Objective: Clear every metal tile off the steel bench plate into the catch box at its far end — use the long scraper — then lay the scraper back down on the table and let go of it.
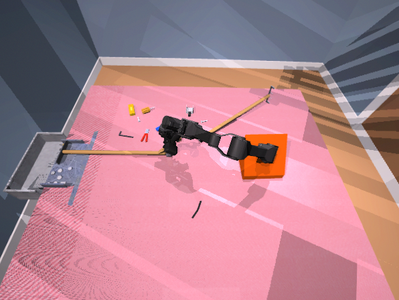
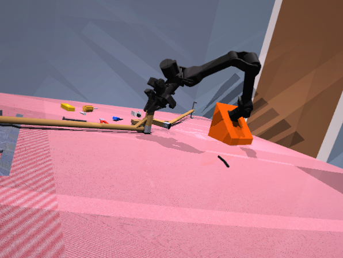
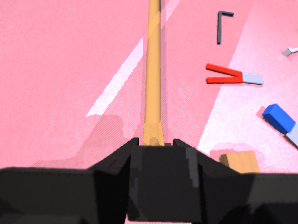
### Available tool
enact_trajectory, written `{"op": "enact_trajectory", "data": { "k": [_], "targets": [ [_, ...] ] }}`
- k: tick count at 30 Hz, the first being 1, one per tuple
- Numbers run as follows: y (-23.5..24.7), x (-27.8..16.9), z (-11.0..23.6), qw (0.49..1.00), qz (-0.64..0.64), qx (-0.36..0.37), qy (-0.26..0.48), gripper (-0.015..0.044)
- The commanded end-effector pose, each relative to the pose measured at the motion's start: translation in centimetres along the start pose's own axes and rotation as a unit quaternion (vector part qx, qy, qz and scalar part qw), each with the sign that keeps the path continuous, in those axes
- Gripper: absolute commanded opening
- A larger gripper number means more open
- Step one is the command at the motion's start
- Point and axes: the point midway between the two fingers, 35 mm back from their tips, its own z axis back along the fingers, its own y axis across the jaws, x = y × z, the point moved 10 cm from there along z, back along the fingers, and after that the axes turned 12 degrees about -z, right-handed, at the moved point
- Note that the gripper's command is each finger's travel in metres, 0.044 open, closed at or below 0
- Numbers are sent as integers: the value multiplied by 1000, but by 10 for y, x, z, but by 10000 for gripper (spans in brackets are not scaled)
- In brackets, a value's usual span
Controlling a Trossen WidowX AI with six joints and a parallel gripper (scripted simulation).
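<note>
My gripper [image 1: 170, 151] [image 2: 149, 110] [image 3: 155, 143] is shut on the upright wooden grip of the long scraper [image 1: 110, 153] [image 2: 86, 125] [image 3: 153, 75]. The scraper's handle runs low over the pink table to the left, and its dark blade [image 1: 59, 154] is at the box-side edge of the steel bench plate [image 1: 80, 160] [image 2: 10, 150]. Several small pale tiles [image 1: 60, 177] lie on the plate, toward the camera from the blade. The grey catch box [image 1: 23, 193] adjoins the plate's far end. The exterior view cuts off the blade, and its contact with the plate is unclear.
A second long wooden tool [image 1: 241, 114] [image 2: 182, 116] lies behind the arm. Red pliers [image 1: 146, 136] [image 3: 225, 77], a black hex key [image 1: 126, 135] [image 3: 219, 30] and a yellow block [image 1: 131, 110] [image 2: 67, 107] lie beyond the scraper. An orange wedge [image 1: 281, 144] [image 2: 220, 124] carries the arm.
</note>
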Motion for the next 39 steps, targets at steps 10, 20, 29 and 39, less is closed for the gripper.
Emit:
{"op": "enact_trajectory", "data": {
  "k": [10, 20, 29, 39],
  "targets": [
    [5, 15, -8, 1000, 2, 0, -7, 0],
    [7, 22, -15, 1000, 2, 0, -7, 0],
    [5, 18, -14, 1000, 0, 0, -2, 0],
    [6, 18, -14, 1000, 1, 1, -4, 0]
  ]
}}
